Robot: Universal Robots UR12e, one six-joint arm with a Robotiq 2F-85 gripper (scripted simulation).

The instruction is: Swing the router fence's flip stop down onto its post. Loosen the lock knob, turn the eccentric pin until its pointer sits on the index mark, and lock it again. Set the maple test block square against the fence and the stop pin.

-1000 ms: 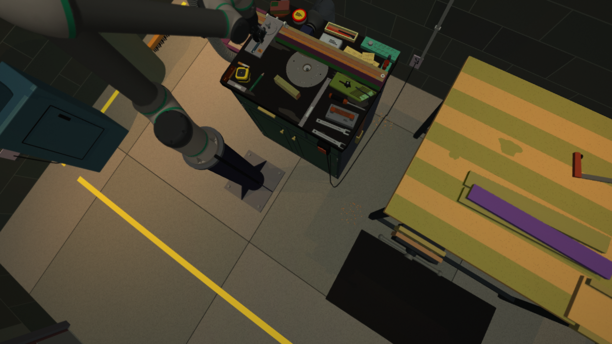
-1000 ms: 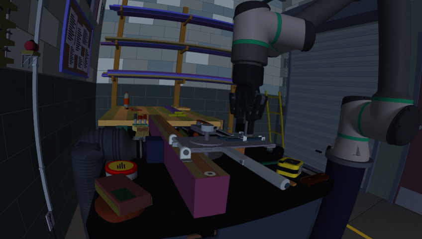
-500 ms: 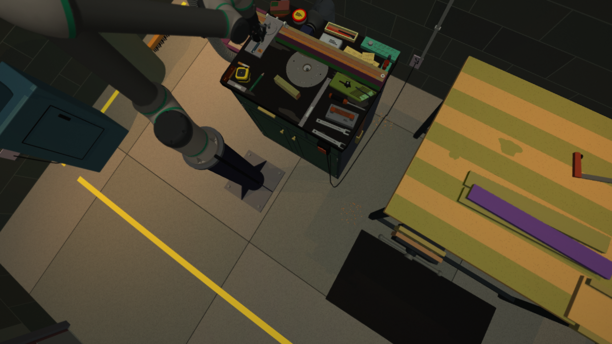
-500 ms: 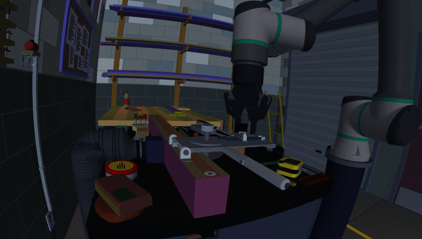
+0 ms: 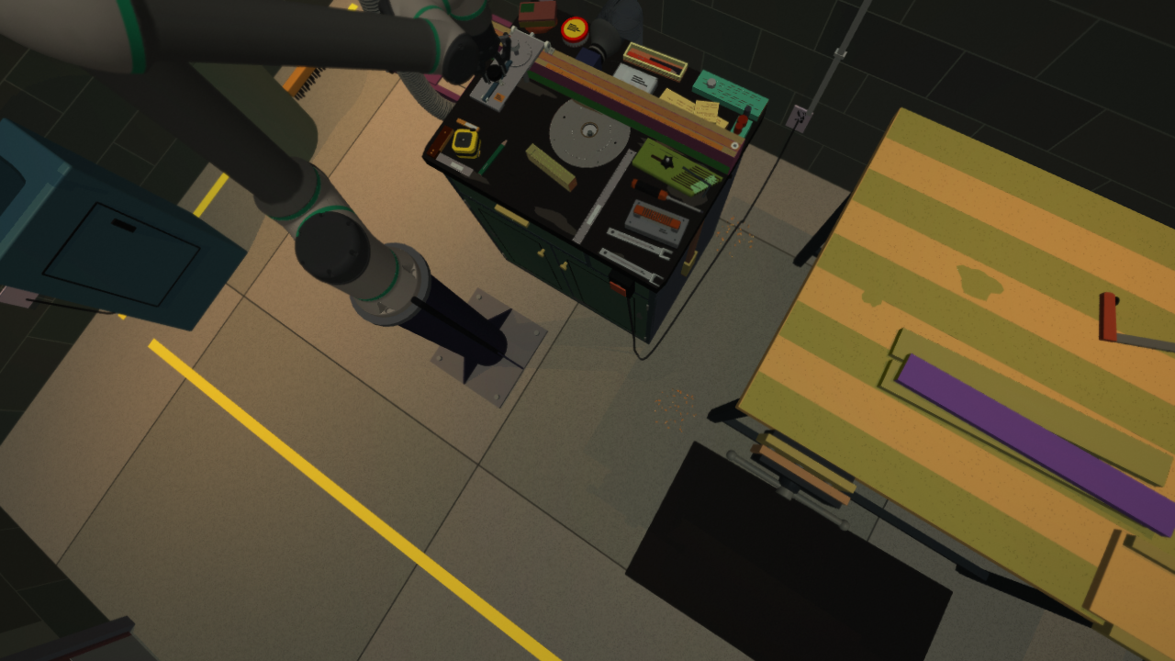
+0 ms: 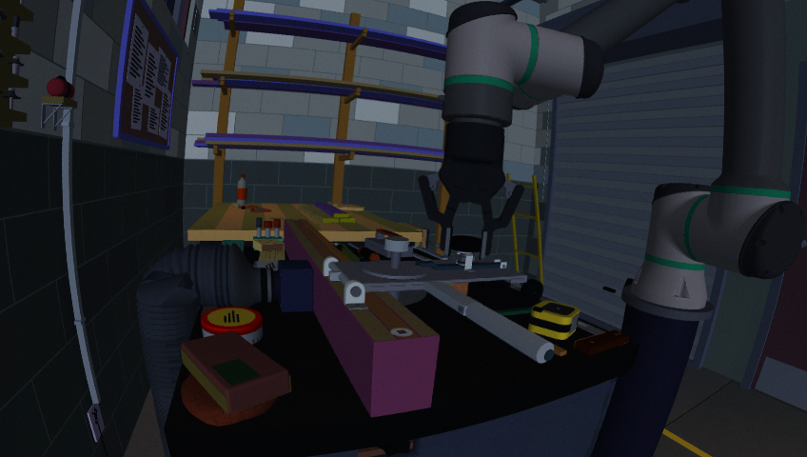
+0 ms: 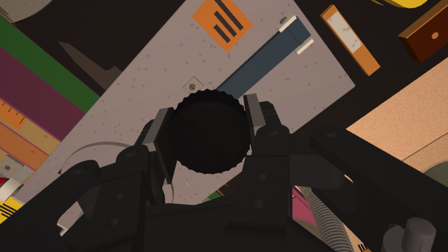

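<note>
A black knurled knob (image 7: pixel 209 131) sits on the grey flip-stop plate (image 7: pixel 200 78), and the two fingers of my gripper (image 7: pixel 208 125) are closed on its sides from above (image 6: pixel 465 244). The plate lies flat, reaching out from the purple router fence (image 6: pixel 362 317) over the black table. A second, grey knob (image 6: pixel 396 247) stands on the plate nearer the fence. A dark blue bar (image 7: pixel 266 56) runs along the plate past the black knob. The maple test block (image 5: pixel 550 167) lies apart on the table, beside the round router insert (image 5: pixel 588 134).
A ribbed dust hose (image 6: pixel 187 283) joins the fence's back. A yellow tape measure (image 6: pixel 554 318), a pencil (image 5: pixel 493 156) and a brown block (image 7: pixel 423 34) lie near the plate. A red-lidded tin (image 6: pixel 231 323) and a sanding block (image 6: pixel 235 371) sit behind the fence. A long grey rod (image 6: pixel 498 328) lies under the plate.
</note>
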